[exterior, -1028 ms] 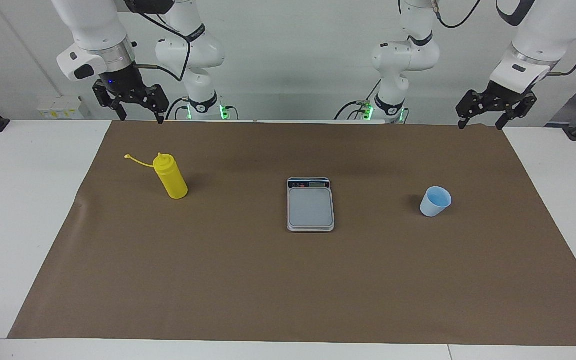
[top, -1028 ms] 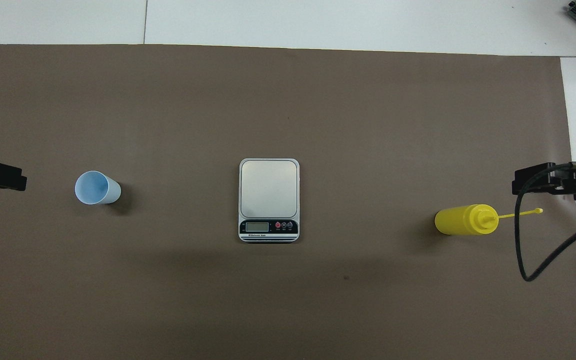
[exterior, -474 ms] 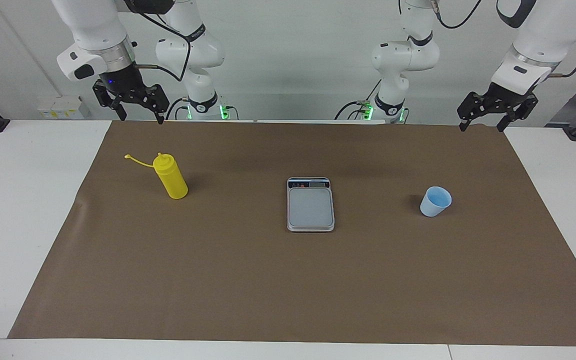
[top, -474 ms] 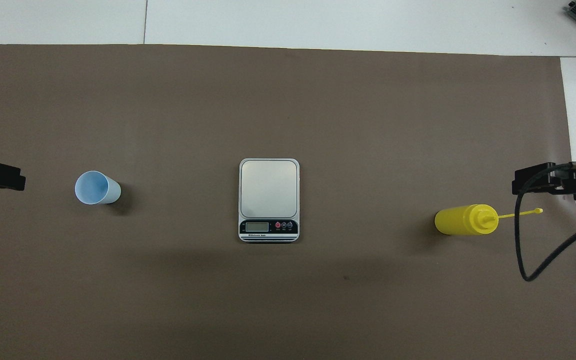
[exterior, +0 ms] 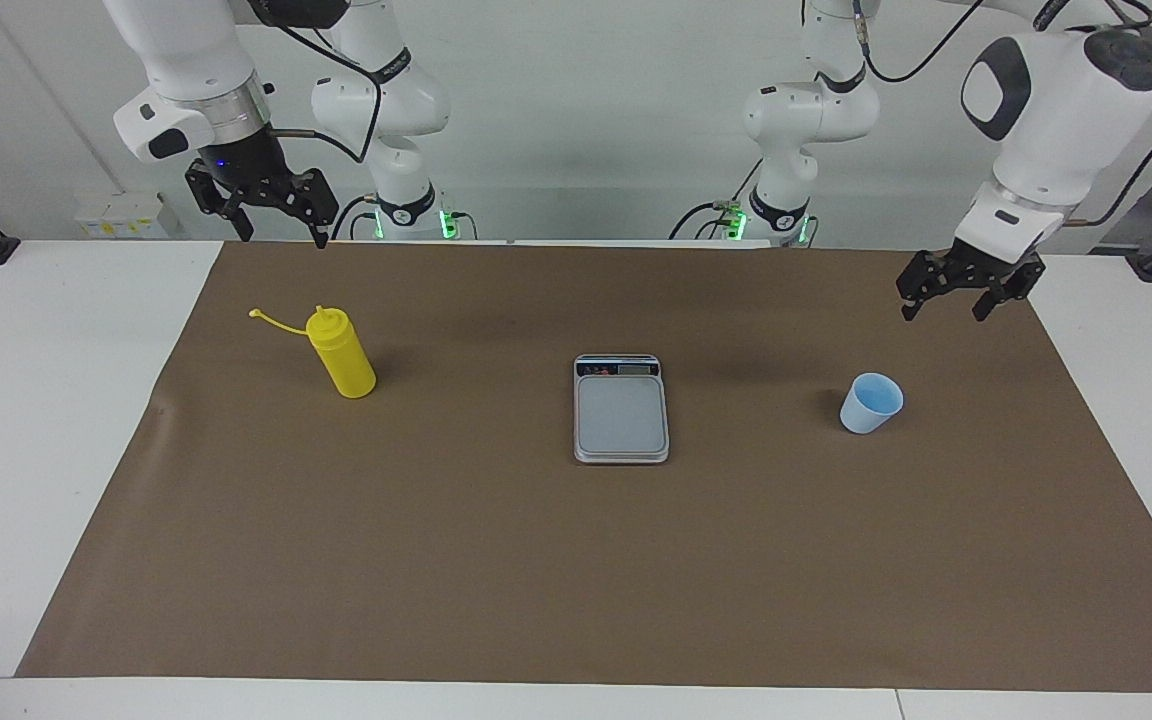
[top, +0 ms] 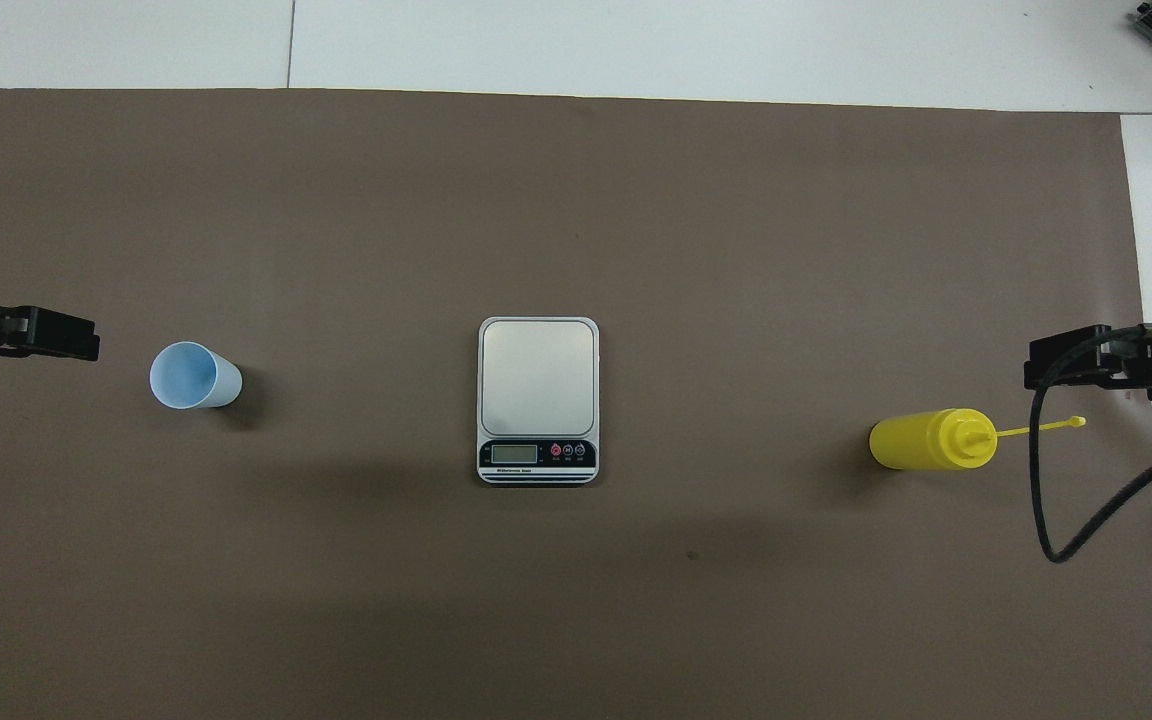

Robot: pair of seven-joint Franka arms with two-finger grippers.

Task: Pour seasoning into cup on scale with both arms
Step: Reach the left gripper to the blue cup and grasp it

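Note:
The yellow seasoning bottle stands upright toward the right arm's end of the table, its cap strap hanging out sideways. In the middle of the mat lies the silver-grey scale, its plate bare and its display end nearer to the robots. The light blue cup stands upright on the mat toward the left arm's end. My left gripper hangs open over the mat beside the cup, apart from it. High over the mat's edge near the bottle, my right gripper is open and holds nothing.
A brown mat covers most of the white table. A black cable loops down from the right arm over the mat's end. The two arm bases with green lights stand at the robots' edge of the table.
The left arm has swung down and inward, bringing its gripper lower and closer to the cup. The right arm, bottle, scale and cup have not moved.

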